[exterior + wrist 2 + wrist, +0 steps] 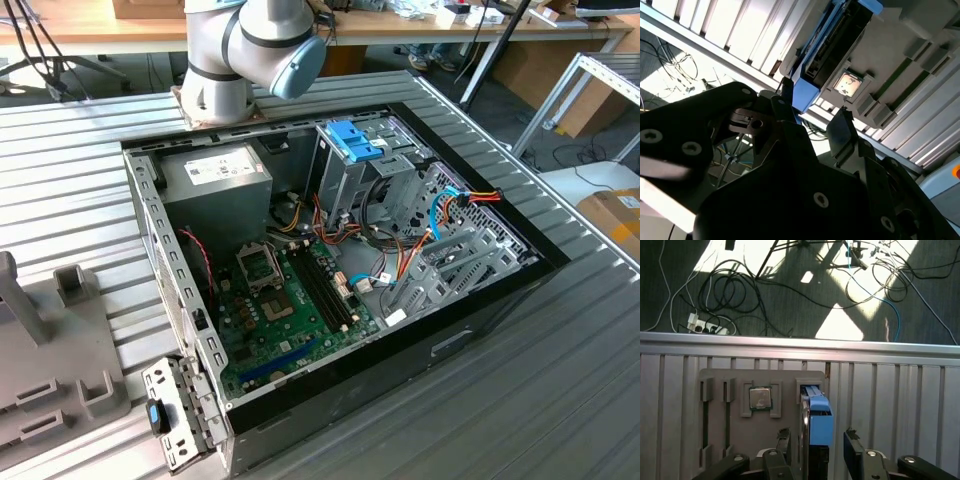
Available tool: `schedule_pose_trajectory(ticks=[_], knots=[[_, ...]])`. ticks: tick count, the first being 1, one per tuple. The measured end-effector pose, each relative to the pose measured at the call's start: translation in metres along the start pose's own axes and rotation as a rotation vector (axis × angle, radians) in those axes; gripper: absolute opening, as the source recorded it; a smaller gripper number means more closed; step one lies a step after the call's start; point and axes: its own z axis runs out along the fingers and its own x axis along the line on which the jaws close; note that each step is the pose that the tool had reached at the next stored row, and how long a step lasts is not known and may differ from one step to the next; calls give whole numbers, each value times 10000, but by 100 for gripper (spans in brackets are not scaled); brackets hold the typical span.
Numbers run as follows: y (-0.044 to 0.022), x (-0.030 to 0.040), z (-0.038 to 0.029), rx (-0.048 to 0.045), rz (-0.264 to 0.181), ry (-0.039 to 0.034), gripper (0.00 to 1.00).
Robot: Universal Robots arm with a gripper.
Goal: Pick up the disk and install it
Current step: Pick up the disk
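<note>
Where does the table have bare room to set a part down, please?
The ribbed table is bare at the exterior view's lower right, beside the computer case. Crowded: the case's inside, and the grey holder at that view's left.

The disk (pixel 819 420) is showing bright blue over black; the ribbed surface (pixel 900 405) is gleaming pale grey; the tool (pixel 817 440) is looking black.

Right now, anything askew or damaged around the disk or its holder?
Nothing stands out. The disk stands on edge, straight in its slot of the grey holder, with no visible damage. The gripper straddles it, jaws open, one finger on each side.
</note>
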Motion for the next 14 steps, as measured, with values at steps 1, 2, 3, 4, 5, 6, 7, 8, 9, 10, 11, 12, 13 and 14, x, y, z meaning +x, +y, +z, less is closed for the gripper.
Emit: schedule_pose_trajectory(ticks=[1, 2, 3, 4, 5, 6, 7, 8, 9, 10, 11, 12, 13, 14], knots=[[1, 1, 13, 2, 0, -1, 54], [1, 1, 31, 0, -4, 1, 54], [1, 2, 50, 0, -8, 0, 54], [0, 2, 77, -1, -12, 0, 54], [0, 2, 95, 0, -15, 0, 54], [0, 2, 121, -1, -18, 1, 54], [0, 2, 140, 0, -20, 0, 54], [-1, 3, 175, -1, -22, 0, 54], [-1, 3, 220, -1, -24, 1, 54], [-2, 3, 239, 0, -25, 0, 54], [-2, 3, 258, 1, -25, 0, 54], [-2, 4, 289, 1, -26, 0, 54], [-2, 4, 323, -1, -28, 1, 54], [-3, 4, 349, -1, -29, 1, 54]])
